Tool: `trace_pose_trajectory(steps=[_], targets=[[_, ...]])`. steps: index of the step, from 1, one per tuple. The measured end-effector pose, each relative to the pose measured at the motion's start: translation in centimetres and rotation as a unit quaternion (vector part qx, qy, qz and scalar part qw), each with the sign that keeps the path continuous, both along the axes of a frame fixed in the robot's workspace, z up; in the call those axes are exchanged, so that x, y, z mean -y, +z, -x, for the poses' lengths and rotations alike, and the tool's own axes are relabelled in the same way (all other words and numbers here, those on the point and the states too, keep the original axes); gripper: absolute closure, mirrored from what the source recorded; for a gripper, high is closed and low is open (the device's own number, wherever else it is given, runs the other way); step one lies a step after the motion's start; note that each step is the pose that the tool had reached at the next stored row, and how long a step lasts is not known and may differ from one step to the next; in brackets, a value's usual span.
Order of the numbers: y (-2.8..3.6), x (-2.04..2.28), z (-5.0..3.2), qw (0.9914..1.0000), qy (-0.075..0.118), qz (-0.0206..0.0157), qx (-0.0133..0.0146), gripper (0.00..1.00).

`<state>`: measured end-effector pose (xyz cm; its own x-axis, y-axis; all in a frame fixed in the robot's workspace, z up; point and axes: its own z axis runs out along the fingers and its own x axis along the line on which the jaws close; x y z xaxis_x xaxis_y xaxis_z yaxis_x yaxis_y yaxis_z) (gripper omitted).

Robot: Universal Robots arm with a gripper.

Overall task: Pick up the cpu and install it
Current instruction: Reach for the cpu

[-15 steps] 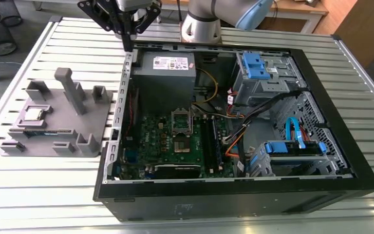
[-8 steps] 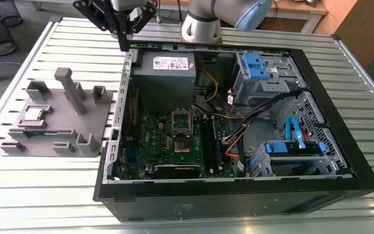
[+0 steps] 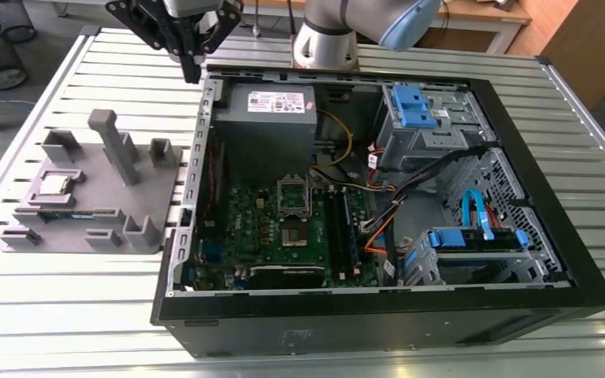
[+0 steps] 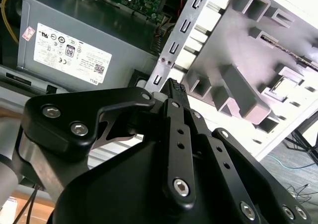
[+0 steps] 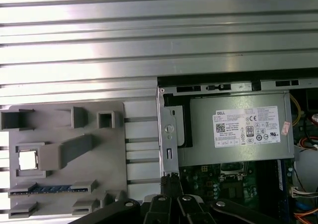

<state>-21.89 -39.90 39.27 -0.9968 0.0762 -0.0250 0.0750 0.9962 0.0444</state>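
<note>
We see the gripper [image 3: 190, 75] with its two fingers pressed together, no gap between them and nothing held. It points straight down and hangs in the air, touching nothing. It sits over the far corner of the open computer case [image 3: 387, 323], right above the case's side wall, with the grey power supply [image 3: 265, 118] just beside it. In both wrist views the closed fingertips line up with that metal edge, gripper [image 4: 174, 87] here and gripper [image 5: 171, 180] there. The arm [image 3: 329, 35] rises behind the case and reaches toward the exterior view's left, wrist turned downward. The cpu [image 3: 56, 183] lies flat in a square pocket of the grey tray [image 3: 124, 213], on the slatted metal table [image 3: 72, 315], on the exterior view's left of the case and well apart from the gripper. In the first wrist view the cpu [image 5: 27, 160] shows as a bright square. Inside the case, the socket [image 3: 294, 201] on the green board [image 3: 245, 228] stands with its frame lifted.
</note>
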Motion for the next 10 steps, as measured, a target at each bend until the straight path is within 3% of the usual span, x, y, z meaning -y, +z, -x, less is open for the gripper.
trace_pose_trajectory(steps=[10], targets=[[-0.07, 0.00, 1.83, 1.00000, 0.000, 0.0000, 0.0000, 0.89]])
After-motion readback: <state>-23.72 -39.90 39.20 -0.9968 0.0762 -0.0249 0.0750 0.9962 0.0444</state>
